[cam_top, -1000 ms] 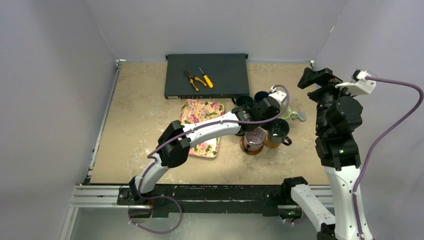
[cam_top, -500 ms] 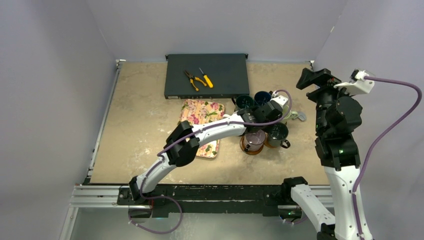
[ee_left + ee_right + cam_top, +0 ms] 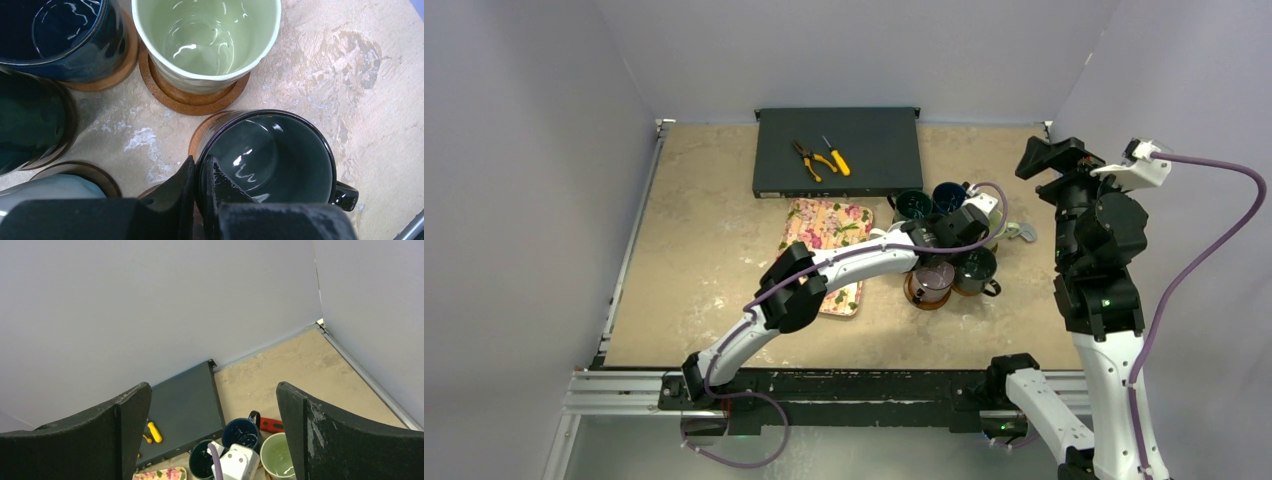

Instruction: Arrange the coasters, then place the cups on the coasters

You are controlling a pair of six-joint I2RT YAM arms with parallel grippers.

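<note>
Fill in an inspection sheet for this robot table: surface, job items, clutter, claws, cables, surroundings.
Surface: beige table, mottled, with bare patches.
Job's things: mugs bunched on wooden coasters; green mug sits on one.
Clutter: floral tray; black box carrying pliers and screwdriver.
Claws: left claw shut on dark mug at its rim; right claw open, raised, empty.
Cables: purple cable on each arm.
Surroundings: plain grey walls.
</note>
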